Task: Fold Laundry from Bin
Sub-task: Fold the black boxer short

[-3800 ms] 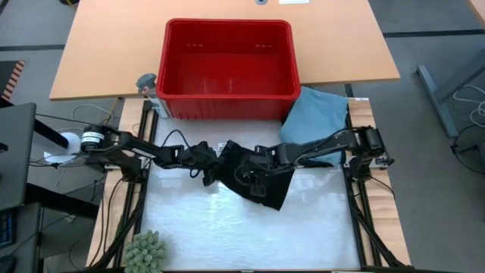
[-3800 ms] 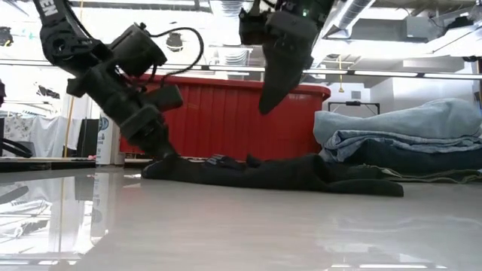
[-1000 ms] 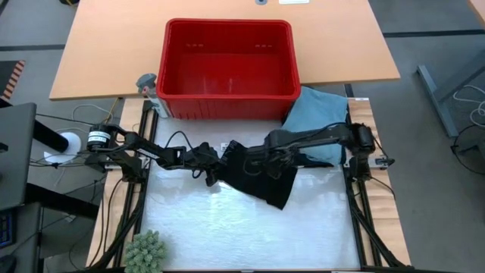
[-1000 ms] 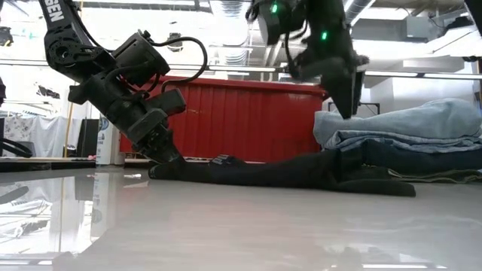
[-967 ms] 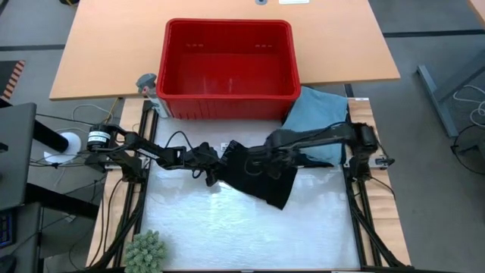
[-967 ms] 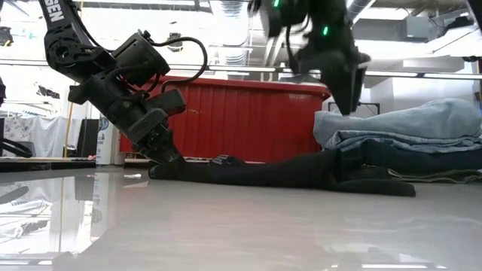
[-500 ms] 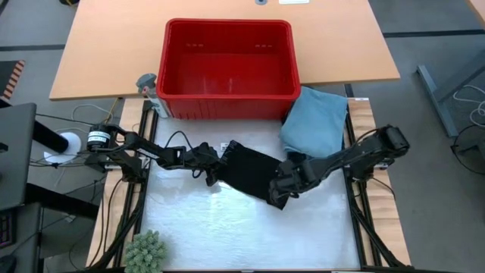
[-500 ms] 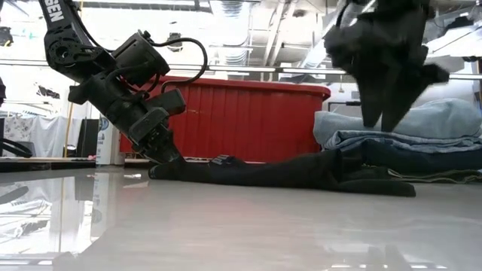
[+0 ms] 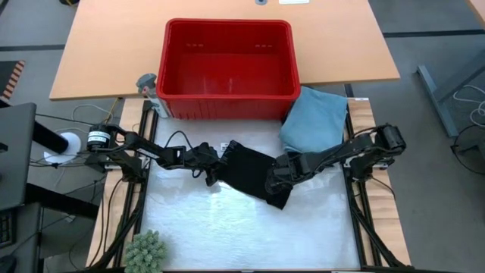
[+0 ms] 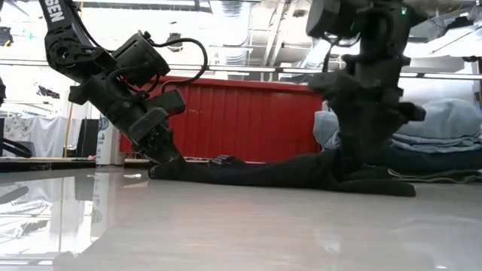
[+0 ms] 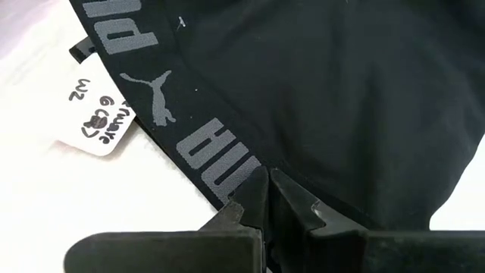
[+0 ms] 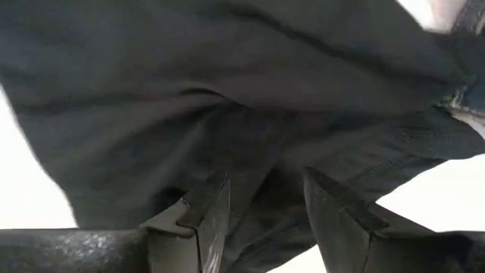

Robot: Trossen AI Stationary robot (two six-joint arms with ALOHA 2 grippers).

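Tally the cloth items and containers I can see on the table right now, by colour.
Black garment: 1
Light blue folded cloth: 1
Red bin: 1
Total: 3

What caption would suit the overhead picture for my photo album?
Two robot arms flatten a black garment on the table: the left pincer pinches its edge, the right pincer opens over its other end.

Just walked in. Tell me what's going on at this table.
Two robot arms are folding a black garment on the table. The left gripper is shut on its waistband edge. The right gripper is down at the opposite end, jaws open over the cloth. A folded blue garment lies beside the red bin, which looks empty.
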